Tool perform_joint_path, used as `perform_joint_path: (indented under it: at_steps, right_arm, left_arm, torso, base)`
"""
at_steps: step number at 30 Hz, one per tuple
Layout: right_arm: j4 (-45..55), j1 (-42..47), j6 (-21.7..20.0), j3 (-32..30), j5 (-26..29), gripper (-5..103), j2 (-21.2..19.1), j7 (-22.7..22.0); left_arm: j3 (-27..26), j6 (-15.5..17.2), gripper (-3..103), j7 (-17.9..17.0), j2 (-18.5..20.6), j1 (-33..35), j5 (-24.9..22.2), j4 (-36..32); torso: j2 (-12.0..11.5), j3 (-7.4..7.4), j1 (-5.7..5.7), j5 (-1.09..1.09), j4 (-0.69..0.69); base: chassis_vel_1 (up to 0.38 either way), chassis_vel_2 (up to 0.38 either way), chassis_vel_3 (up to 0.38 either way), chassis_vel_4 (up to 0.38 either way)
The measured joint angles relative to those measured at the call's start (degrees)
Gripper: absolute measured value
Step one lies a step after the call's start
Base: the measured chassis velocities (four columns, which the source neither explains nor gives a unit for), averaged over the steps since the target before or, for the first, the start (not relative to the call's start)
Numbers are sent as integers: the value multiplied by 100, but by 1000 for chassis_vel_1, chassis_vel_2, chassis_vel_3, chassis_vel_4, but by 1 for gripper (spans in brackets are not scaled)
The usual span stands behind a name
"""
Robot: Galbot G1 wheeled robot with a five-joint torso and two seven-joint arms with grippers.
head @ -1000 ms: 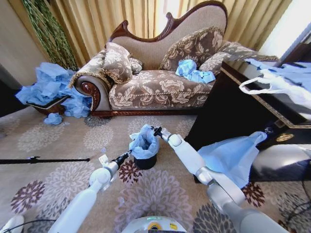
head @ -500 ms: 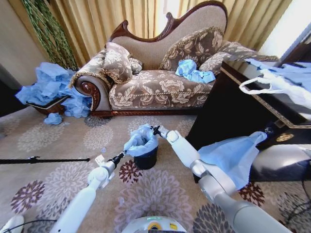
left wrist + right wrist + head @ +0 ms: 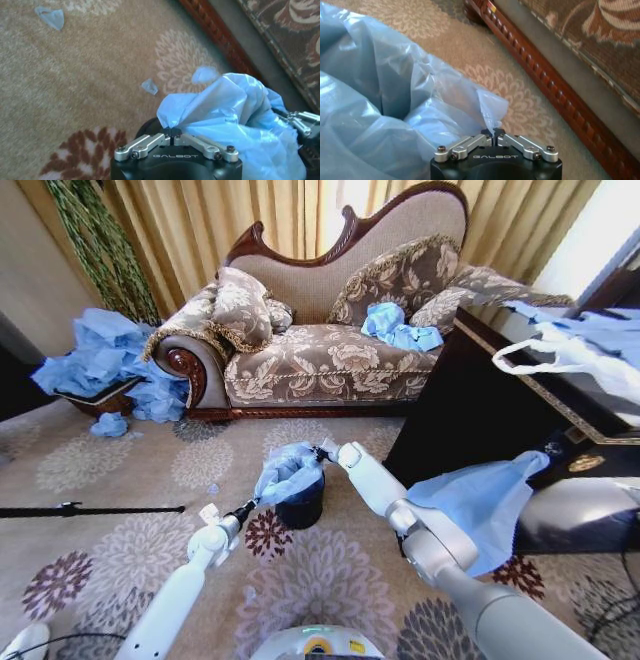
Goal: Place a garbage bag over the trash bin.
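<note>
Room: patterned carpet [image 3: 120,470] with floral medallions, gold curtains [image 3: 220,220] at 12 o'clock, ornate sofa [image 3: 330,350] below them.
Far left: heap of blue bags [image 3: 105,365] at 10 o'clock, beside the sofa's carved arm.
Left arm: comes up from 7 o'clock toward centre.
Left gripper [image 3: 248,506]: at the bin's 8 o'clock side; fingers pinched fully together on a corner of the garbage bag [image 3: 287,472], film pulled taut to a point in the left wrist view [image 3: 173,131].
Garbage bag: light-blue, crinkly, bunched over the mouth of the trash bin [image 3: 302,507], stretched between both grippers; mouth open in the right wrist view [image 3: 385,93]. Cannot tell how far it sits around the rim.
Trash bin: small, black, upright on the carpet at centre, in front of the sofa; lower wall bare, top covered by the bag.
Right gripper [image 3: 322,449]: at the bin's 1 o'clock edge; fingers closed tight on the bag's opposite rim [image 3: 493,132].
Right arm: runs from 5 o'clock up to the bin.
Sofa seat: blue bag clump [image 3: 398,327] at 1 o'clock.
Right: dark cabinet [image 3: 480,410] at 3 o'clock, white plastic bag [image 3: 570,355] with loop handles on top, another blue bag [image 3: 480,500] below it.
</note>
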State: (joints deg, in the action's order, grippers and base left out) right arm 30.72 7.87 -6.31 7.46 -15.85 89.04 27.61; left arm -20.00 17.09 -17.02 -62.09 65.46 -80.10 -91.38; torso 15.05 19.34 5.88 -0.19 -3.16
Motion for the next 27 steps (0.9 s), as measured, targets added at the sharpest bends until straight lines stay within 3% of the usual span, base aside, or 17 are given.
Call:
perform_joint_path:
  at_steps: [12,23,27]
  right_arm:
    - [453,123,-171,402,671,0,-593,304]
    - [1556,416,-433,824,1512,0,-1542,433]
    - [1558,592,-428,777,1580,0,-1585,425]
  left_arm:
    - [87,9,0,73,179,175,39,-221]
    - [185,51,0,67,242,209,63,-326]
    - [189,52,0,66,260,211,69,-341]
  torso:
    - [0,0,0,1,-1]
    - [0,-1,0,0,-1]
    - [0,-1,0,0,0]
  base:
    - [0,0,0,0]
    - [0,0,0,0]
    - [0,0,0,0]
